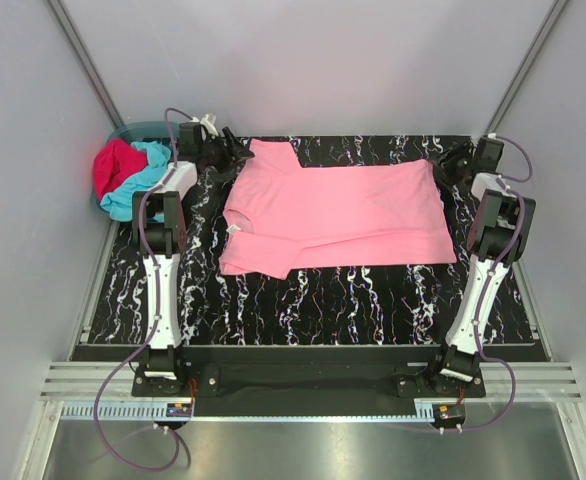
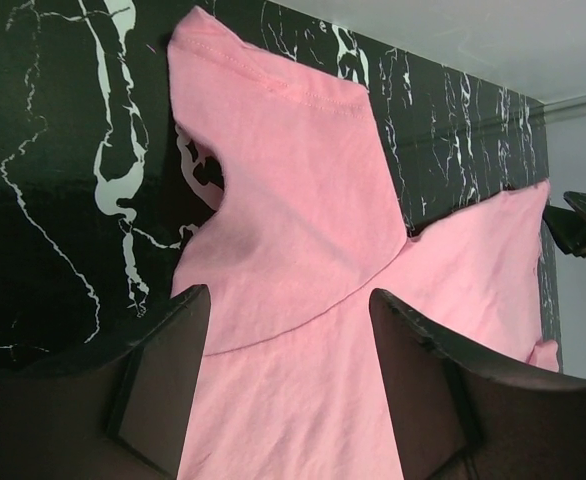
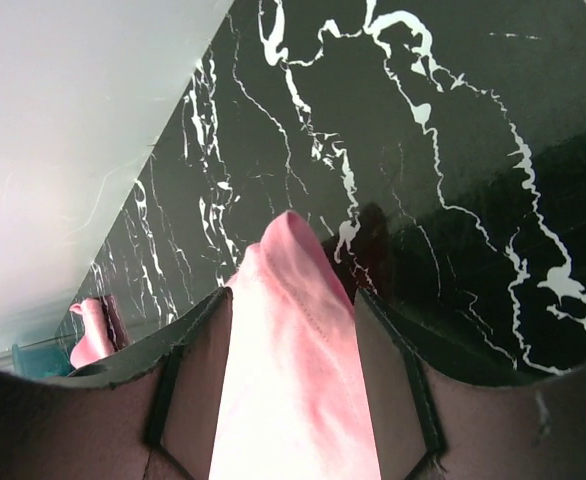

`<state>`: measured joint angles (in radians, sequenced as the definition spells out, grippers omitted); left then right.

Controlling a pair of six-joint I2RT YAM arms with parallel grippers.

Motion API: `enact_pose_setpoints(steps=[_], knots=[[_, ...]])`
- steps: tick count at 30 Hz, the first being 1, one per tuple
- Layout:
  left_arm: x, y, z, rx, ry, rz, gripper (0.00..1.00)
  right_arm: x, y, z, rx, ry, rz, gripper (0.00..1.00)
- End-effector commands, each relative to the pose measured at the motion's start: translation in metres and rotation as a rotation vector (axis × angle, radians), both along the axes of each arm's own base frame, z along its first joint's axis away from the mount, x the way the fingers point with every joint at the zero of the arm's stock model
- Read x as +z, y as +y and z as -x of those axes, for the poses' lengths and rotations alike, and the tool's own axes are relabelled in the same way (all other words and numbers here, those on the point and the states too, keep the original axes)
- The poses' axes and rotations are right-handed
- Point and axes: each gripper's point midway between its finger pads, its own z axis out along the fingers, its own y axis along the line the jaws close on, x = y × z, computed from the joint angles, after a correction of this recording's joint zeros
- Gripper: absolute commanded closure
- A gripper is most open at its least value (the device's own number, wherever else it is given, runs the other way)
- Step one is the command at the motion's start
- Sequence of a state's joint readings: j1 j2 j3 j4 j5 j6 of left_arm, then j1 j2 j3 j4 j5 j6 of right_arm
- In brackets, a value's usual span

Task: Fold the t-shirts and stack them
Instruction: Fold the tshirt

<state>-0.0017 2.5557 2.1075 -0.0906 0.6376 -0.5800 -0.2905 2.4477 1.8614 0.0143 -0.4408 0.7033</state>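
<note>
Light pink cotton short-sleeved t-shirt [image 1: 343, 215] lies flat on the black, white-veined bench top [image 1: 373, 300]. It sits in the far half, collar end toward the left edge and hem toward the right edge. One sleeve points at the far left corner; the other lies toward the near side. Left gripper [image 1: 228, 152] is at the far left corner, over the far sleeve and shoulder. In the wrist view its jaws stand wide apart with pink cloth flat beneath them and nothing clasped. Right gripper [image 1: 445, 163] is at the far right corner of the shirt, on the hem. Here the wrist view shows a raised ridge of pink cloth filling the gap between the fingers, but they are not yet clamped on the hem corner. Crimson red t-shirt [image 1: 113, 165] and turquoise t-shirt [image 1: 151, 160] are heaped unfolded in a round teal plastic basket [image 1: 133, 127] past the far left corner, well apart from the pink one. Judged step: taking hold of the far long edge of the first shirt for its next lengthwise fold; near side already folded over. The next move calls for the left jaws to lower and pinch the far shoulder and the right jaws to close on the hem corner. Both arms would then carry that edge toward the near edge together, keeping the cloth taut to avoid wrinkles.
</note>
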Motion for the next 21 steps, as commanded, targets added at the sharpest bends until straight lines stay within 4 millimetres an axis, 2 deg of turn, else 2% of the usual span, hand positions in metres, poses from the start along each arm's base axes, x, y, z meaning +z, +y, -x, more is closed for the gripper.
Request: enact_pose_setpoints(steps=[1,3,5,6,9,10,16,17,18,21], knots=[[0.016,-0.008,-0.005,-0.058,-0.068,0.032,0.31,0.013,-0.002,-0.013,0.022,-0.067,-0.008,0.41],[0.009,-0.009,-0.005,-0.066,-0.057,0.033,0.31,0.008,-0.006,-0.013,0.013,-0.060,-0.012,0.41],[0.011,-0.010,-0.008,-0.071,-0.065,0.040,0.31,0.008,-0.010,-0.015,0.009,-0.063,-0.011,0.41],[0.004,-0.011,-0.008,-0.075,-0.053,0.046,0.31,0.004,-0.012,-0.015,0.005,-0.057,-0.015,0.41],[0.006,-0.012,-0.013,-0.071,-0.059,0.059,0.31,0.000,-0.015,-0.016,0.000,-0.056,-0.027,0.41],[0.000,-0.011,-0.014,-0.068,-0.047,0.065,0.31,-0.002,-0.015,-0.017,0.001,-0.054,-0.029,0.41],[0.005,-0.011,-0.019,-0.069,-0.078,0.055,0.31,0.002,-0.013,-0.021,0.011,-0.075,-0.046,0.41],[0.006,-0.009,-0.019,-0.068,-0.077,0.046,0.31,0.001,-0.013,-0.021,0.012,-0.075,-0.044,0.41],[0.008,0.006,-0.022,-0.046,-0.092,0.024,0.31,0.001,-0.014,-0.020,0.009,-0.073,-0.044,0.41],[0.020,0.018,-0.024,-0.035,-0.137,-0.022,0.31,-0.002,-0.013,-0.019,0.012,-0.071,-0.049,0.41]])
